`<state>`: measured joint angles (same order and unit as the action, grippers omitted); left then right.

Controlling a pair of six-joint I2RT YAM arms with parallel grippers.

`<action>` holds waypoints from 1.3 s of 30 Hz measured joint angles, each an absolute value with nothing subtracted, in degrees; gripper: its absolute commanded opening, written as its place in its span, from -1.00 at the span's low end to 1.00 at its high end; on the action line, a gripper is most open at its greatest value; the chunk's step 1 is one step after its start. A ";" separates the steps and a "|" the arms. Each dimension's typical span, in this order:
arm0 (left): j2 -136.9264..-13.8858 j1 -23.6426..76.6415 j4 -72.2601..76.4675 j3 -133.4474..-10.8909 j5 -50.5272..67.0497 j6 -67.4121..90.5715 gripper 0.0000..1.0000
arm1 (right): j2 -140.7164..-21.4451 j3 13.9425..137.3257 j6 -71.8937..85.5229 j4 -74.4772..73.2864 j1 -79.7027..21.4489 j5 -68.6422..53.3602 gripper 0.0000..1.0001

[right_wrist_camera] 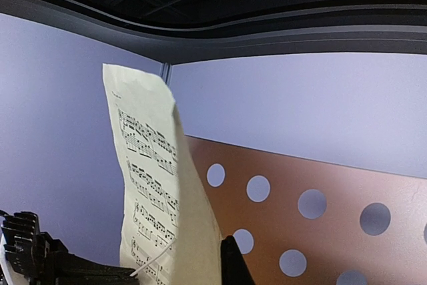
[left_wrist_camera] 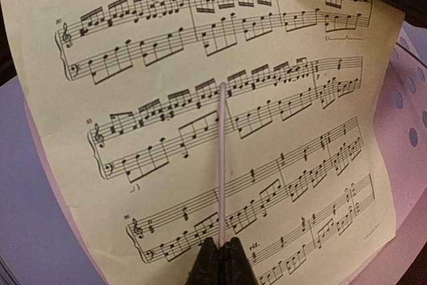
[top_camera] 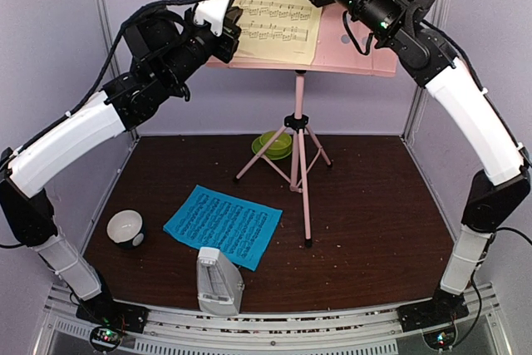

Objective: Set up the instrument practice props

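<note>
The pink music stand [top_camera: 301, 155] stands on its tripod at the back, its hole-punched panel [right_wrist_camera: 320, 231] up high. A yellow sheet-music page [top_camera: 270, 6] leans against the panel. My left gripper [left_wrist_camera: 221, 248] is shut on the stand's thin pink page-holder rod [left_wrist_camera: 221, 165], which lies across the yellow page [left_wrist_camera: 280, 131]. My right gripper [right_wrist_camera: 221, 248] is about midway up the page's right side and shut on the edge of the page [right_wrist_camera: 153, 185]; one finger [right_wrist_camera: 231, 263] shows, the other is hidden behind the paper. A blue sheet-music page [top_camera: 223, 224] and the pyramid metronome [top_camera: 218, 282] are on the table.
A green bowl on a saucer [top_camera: 274, 145] sits behind the tripod legs. A small white-and-black bowl [top_camera: 126, 228] stands at the left of the brown table [top_camera: 374, 230]. Grey walls close in the back and sides.
</note>
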<state>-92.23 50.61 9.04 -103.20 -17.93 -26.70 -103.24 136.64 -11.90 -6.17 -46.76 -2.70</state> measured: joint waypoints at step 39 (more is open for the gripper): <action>-92.12 50.63 8.71 -103.02 -16.91 -27.09 -0.30 | -105.21 136.81 -14.76 -2.26 -47.09 -4.34 0.64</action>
<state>-92.12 50.63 8.71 -103.02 -16.91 -27.09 -105.21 136.81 -14.76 -2.26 -47.09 -4.34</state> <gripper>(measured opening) 0.272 0.775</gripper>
